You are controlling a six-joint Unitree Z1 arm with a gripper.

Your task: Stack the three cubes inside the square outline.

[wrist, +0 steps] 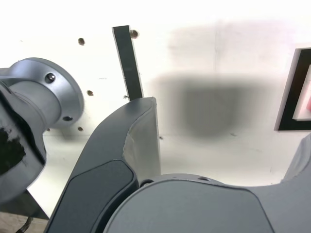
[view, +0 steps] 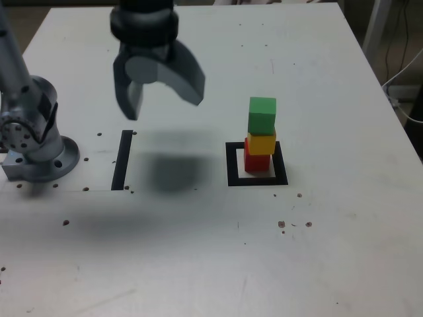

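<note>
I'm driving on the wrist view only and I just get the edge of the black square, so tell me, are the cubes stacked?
Observer: Yes, three high: the green cube on the yellow cube on the red cube.
Operator: Is the bottom one inside the outline?
Observer: Yes, the red cube stands within the square outline, on its white centre.
Operator: And the jaws?
Observer: Open, off toward the exterior view's left of the stack, touching no cube.
</note>
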